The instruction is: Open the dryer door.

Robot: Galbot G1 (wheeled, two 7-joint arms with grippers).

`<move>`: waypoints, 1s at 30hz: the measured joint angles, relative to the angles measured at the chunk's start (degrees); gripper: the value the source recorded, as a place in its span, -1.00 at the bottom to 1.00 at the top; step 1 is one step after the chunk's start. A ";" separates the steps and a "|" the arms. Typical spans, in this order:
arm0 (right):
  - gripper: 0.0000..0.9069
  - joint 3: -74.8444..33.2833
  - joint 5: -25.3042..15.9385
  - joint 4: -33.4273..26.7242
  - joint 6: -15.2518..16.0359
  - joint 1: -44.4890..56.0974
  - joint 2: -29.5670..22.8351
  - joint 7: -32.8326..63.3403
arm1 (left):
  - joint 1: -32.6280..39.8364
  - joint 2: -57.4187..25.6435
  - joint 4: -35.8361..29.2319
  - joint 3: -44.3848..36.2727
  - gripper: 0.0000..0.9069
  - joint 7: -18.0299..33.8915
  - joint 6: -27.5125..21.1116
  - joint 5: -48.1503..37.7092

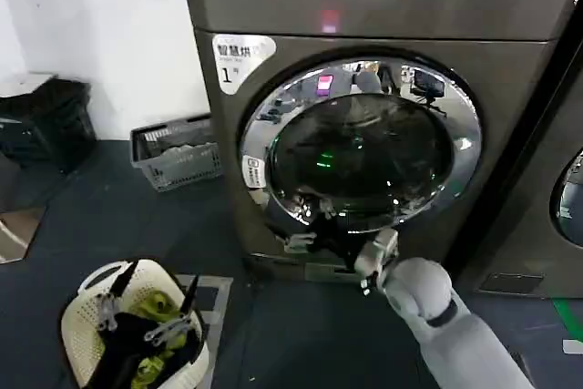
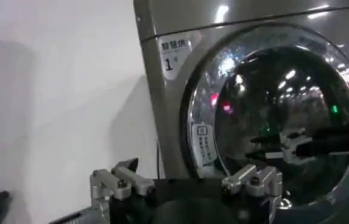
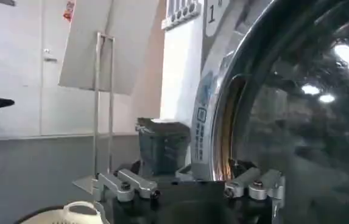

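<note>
One big bronze-grey metal front-loading dryer stands on the dark floor against a white wall, with a white "1" sticker at its upper corner and a small pink light glowing on the panel above the door. One large round dryer door, a wide shiny chrome ring around dark tinted glass, fills most of the machine's front; it faces straight out toward the robot and lies flat against the front in the head view, its left side bearing a small white label. Part of one neighbouring machine's round door shows at the right.

Two baskets sit on the floor: one grey slatted plastic crate near the wall to the dryer's left, and one cream round laundry basket holding dark and yellow-green cloth near the robot's left side. A dark bin stands against the wall farther left.

The right gripper, on a light grey arm, is at the lower edge of the chrome ring, below the glass; its dark fingers sit against the rim, and its jaws are spread apart. The left gripper hangs low over the cream basket, jaws spread apart. In the left wrist view the right gripper shows as a dark shape in front of the door's glass.
</note>
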State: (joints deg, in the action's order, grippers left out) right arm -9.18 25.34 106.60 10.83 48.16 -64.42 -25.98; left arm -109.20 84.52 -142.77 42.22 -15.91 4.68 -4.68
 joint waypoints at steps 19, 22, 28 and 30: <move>1.00 4.70 -0.02 -11.56 -0.48 -9.29 -2.70 -3.40 | -0.46 0.28 -0.38 -0.13 1.00 0.00 0.03 0.23; 1.00 5.65 0.03 -12.42 -0.39 -10.26 -3.16 -3.79 | -0.44 0.26 -0.27 -0.17 1.00 -0.01 0.03 0.27; 1.00 7.09 0.25 -14.45 -0.42 -12.54 -4.12 -4.49 | -0.42 0.25 0.07 -0.22 1.00 0.11 0.08 0.28; 1.00 7.51 0.44 -14.82 -0.35 -13.21 -4.23 -4.42 | -0.43 0.25 0.07 -0.20 1.00 0.11 0.08 0.28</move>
State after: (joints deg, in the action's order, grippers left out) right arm -1.67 25.78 91.79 10.48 34.95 -68.65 -30.39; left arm -109.62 84.77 -142.70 42.02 -15.81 4.76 -4.40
